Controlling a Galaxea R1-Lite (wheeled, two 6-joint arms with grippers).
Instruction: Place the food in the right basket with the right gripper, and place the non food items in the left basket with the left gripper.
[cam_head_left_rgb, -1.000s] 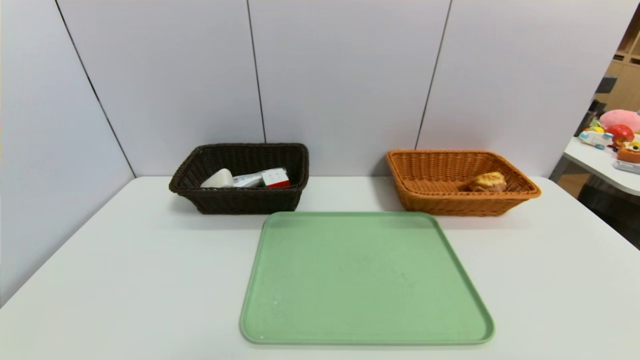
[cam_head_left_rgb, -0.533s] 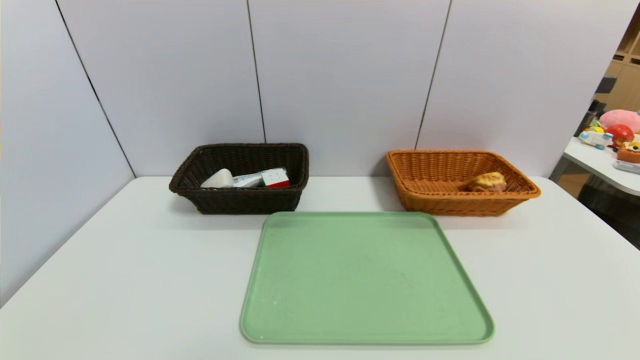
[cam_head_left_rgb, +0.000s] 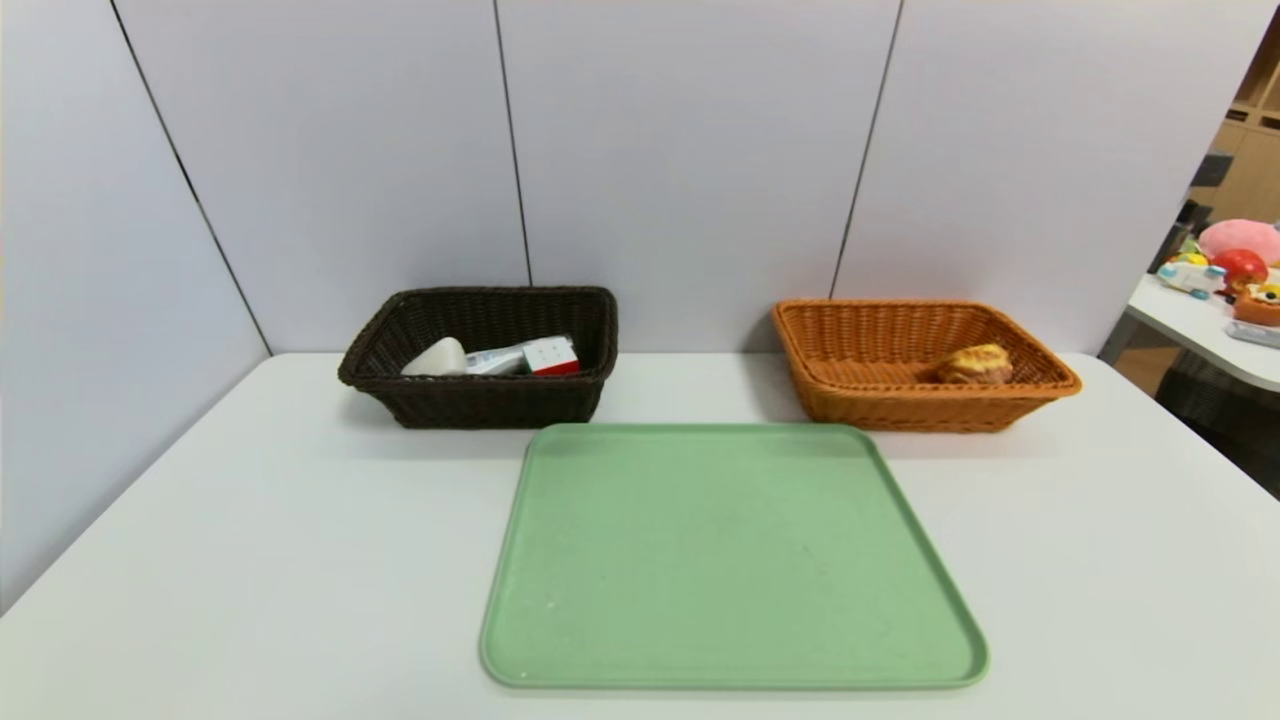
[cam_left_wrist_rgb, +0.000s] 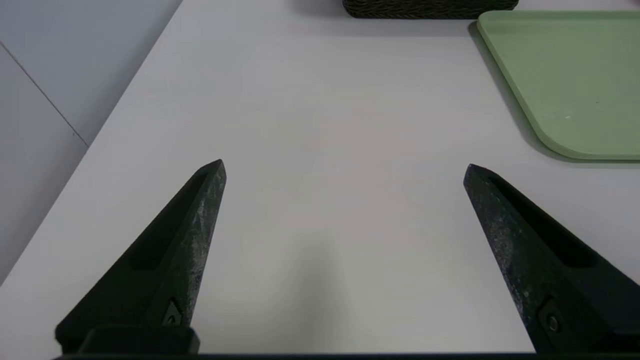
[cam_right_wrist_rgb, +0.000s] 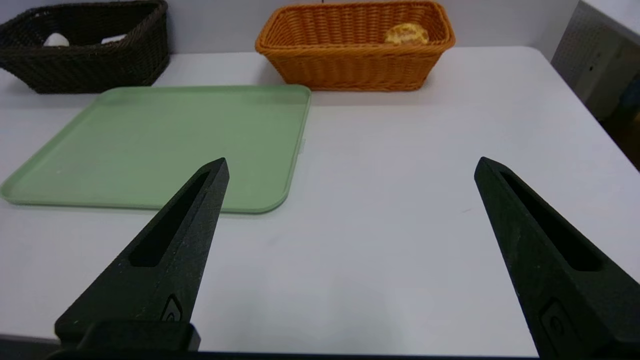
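The dark brown left basket at the back left holds a white rounded item and a red-and-white box. In the orange right basket at the back right lies a yellow-brown bun. Neither arm shows in the head view. My left gripper hangs open over bare table, left of the green tray, nothing between its fingers. Near the table's front, right of the tray, my right gripper stands open and empty.
The green tray lies empty in the middle of the white table. Grey wall panels close the back and left. A side table with toys stands off to the far right.
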